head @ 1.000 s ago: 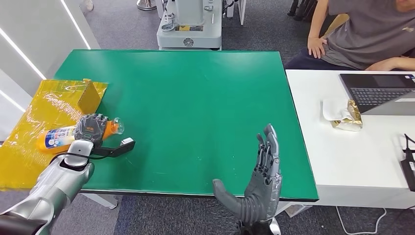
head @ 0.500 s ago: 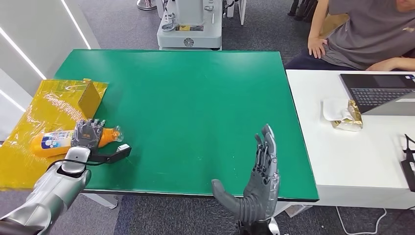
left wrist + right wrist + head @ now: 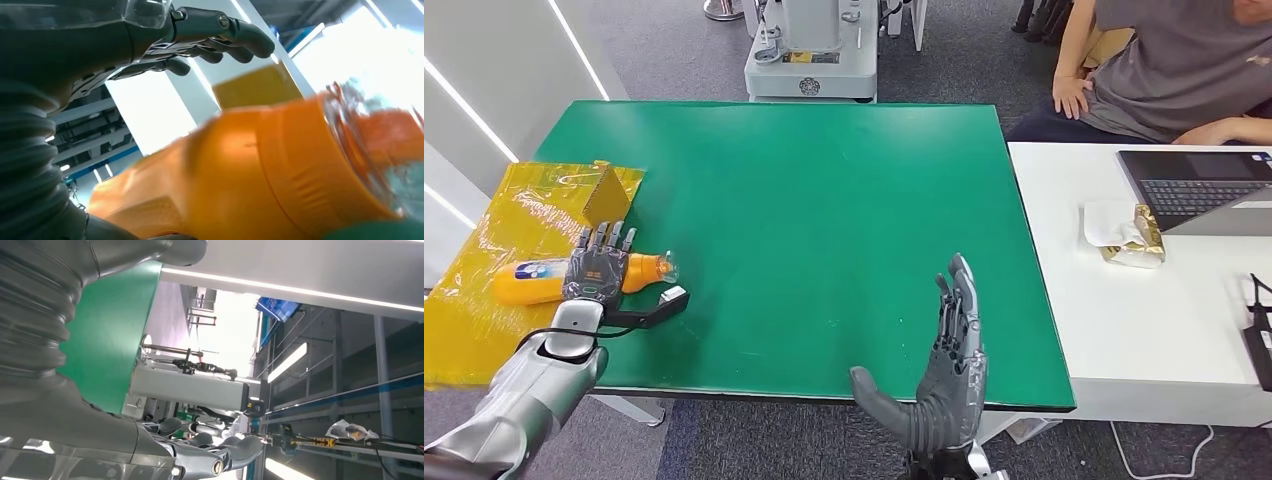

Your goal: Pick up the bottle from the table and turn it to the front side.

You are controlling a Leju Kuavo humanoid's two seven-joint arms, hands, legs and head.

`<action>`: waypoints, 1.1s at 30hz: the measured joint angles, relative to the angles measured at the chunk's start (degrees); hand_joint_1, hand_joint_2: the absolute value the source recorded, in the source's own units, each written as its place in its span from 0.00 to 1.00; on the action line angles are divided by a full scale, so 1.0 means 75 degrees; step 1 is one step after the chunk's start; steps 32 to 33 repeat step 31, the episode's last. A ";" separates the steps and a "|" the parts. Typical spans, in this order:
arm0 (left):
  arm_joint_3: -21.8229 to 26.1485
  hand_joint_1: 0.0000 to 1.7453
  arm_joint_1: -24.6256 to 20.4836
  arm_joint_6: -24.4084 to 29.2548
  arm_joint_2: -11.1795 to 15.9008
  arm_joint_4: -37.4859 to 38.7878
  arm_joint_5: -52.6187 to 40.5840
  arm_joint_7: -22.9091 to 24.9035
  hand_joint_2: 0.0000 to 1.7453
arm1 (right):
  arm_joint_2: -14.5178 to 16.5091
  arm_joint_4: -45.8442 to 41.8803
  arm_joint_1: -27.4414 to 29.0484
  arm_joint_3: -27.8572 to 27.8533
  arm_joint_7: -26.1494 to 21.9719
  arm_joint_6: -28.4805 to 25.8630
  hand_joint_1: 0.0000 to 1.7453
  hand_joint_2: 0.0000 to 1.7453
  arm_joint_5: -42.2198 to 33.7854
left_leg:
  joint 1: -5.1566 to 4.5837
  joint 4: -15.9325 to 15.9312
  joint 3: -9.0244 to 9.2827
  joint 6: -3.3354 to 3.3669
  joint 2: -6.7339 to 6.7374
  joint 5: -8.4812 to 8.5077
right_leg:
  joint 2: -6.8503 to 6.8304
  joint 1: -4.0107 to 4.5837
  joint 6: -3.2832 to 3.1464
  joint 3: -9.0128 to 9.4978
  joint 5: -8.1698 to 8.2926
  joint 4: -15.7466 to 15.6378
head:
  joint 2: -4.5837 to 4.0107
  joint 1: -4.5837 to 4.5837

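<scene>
At the far left of the head view a yellow plastic sheet (image 3: 484,300) covers the corner of the green tabletop (image 3: 824,220), with a small gold box (image 3: 609,195) standing on it toward the upper left. The orange bottle (image 3: 529,282) lies on its side across that sheet at mid-left, its clear cap end pointing right. The left hand (image 3: 596,268) lies over the bottle's neck end, fingers stretched flat and spread; in the left wrist view those fingers (image 3: 220,35) arch above the bottle without closing round it. At lower centre the right hand (image 3: 944,385) stands edge-up at the tabletop's near rim, fingers straight and apart, holding nothing. On the right, a white desk (image 3: 1144,320) carries a laptop (image 3: 1199,190) and a crumpled gold wrapper (image 3: 1136,240). A seated person (image 3: 1174,70) fills the upper right corner.
</scene>
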 joint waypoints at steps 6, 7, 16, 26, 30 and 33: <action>0.0859 0.00 0.0557 0.1319 0.0035 -0.1280 0.0058 -0.0374 1.00 | 0.0050 0.0015 -0.0039 -0.0018 0.0000 0.0173 0.00 1.00 -0.0054 | -0.0001 0.0001 0.0002 0.0000 0.0005 -0.0001 | 0.0006 -0.0001 -0.0001 -0.0003 -0.0001 -0.0002 | 0.0000 0.0000; 0.1156 0.00 0.0732 0.1350 0.0016 -0.1775 0.0049 -0.0752 1.00 | 0.0065 0.0026 -0.0055 -0.0025 0.0000 0.0210 0.00 1.00 -0.0081 | -0.0001 0.0001 0.0002 0.0000 0.0006 -0.0001 | 0.0008 -0.0001 -0.0001 -0.0006 -0.0001 -0.0002 | 0.0000 0.0000; 0.5196 0.00 0.1601 0.1425 -0.1294 -0.6099 0.1037 -0.6007 1.00 | 0.0160 0.0125 -0.0173 -0.0059 0.0000 0.0215 0.00 1.00 -0.0260 | -0.0002 0.0003 0.0001 -0.0005 0.0023 -0.0006 | 0.0027 -0.0002 -0.0001 -0.0009 0.0001 -0.0005 | 0.0000 -0.0001; 0.5095 0.00 0.2034 0.1414 -0.2144 -0.8147 0.4732 -0.6140 1.00 | 0.0165 0.0128 -0.0168 -0.0064 0.0000 -0.0087 0.00 1.00 -0.0303 | -0.0001 0.0003 0.0000 -0.0005 0.0006 -0.0005 | 0.0004 -0.0001 -0.0001 -0.0003 0.0000 -0.0005 | 0.0000 0.0000; 0.4463 0.00 0.2135 0.1410 -0.2327 -0.8601 0.5680 -0.6181 1.00 | 0.0165 0.0136 -0.0167 -0.0063 0.0000 -0.0114 0.00 1.00 -0.0303 | -0.0002 0.0003 0.0000 -0.0005 0.0006 -0.0005 | 0.0005 -0.0002 -0.0001 0.0000 0.0000 -0.0005 | 0.0000 0.0001; 0.4407 0.00 0.2142 0.1410 -0.2341 -0.8638 0.5703 -0.6187 1.00 | 0.0165 0.0137 -0.0167 -0.0063 0.0000 -0.0114 0.00 1.00 -0.0303 | -0.0002 0.0003 0.0000 -0.0005 0.0006 -0.0005 | 0.0005 -0.0002 -0.0001 0.0000 0.0000 -0.0005 | 0.0000 0.0000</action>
